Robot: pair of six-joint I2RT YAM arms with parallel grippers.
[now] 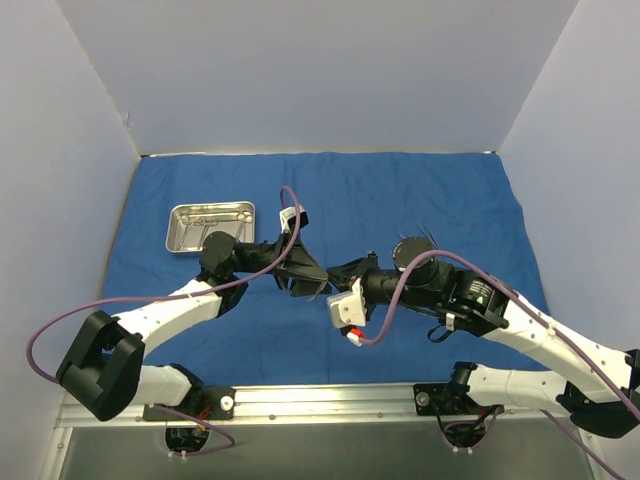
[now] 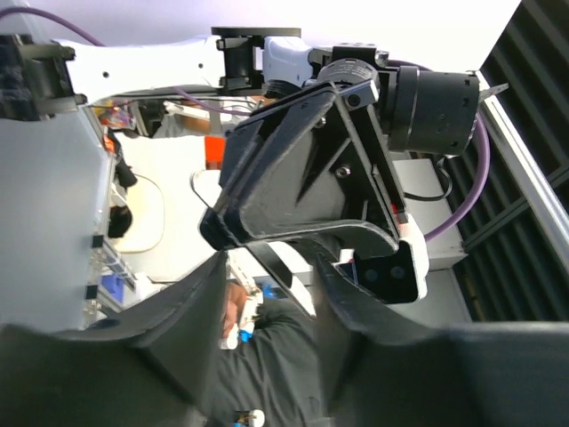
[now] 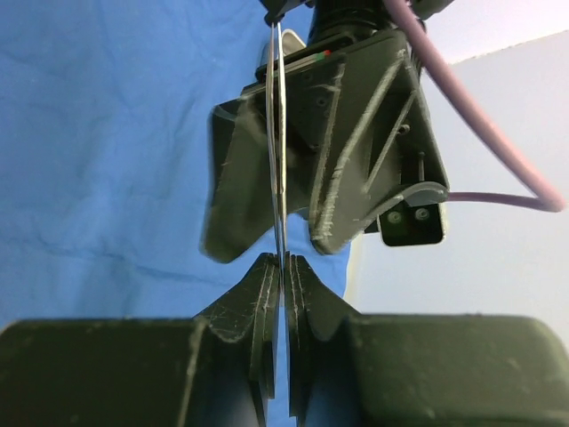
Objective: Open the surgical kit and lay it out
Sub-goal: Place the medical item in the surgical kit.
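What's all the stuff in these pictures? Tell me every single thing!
cloth: one, royal blue, spread flat over the table
tray: one, shiny steel, far left on the cloth
instruments in tray: silver, too small to count
thin instrument: one, silver, held up between the two pincers
cables: two, purple, one along each arm
left pincer: one, black, open, facing the right one
right pincer: one, black, shut on the thin instrument

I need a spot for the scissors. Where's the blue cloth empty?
Bare cloth: along the back right of the tray, and far right by the wall. Crowded: the middle, where left gripper and right gripper, holding tweezers, meet.
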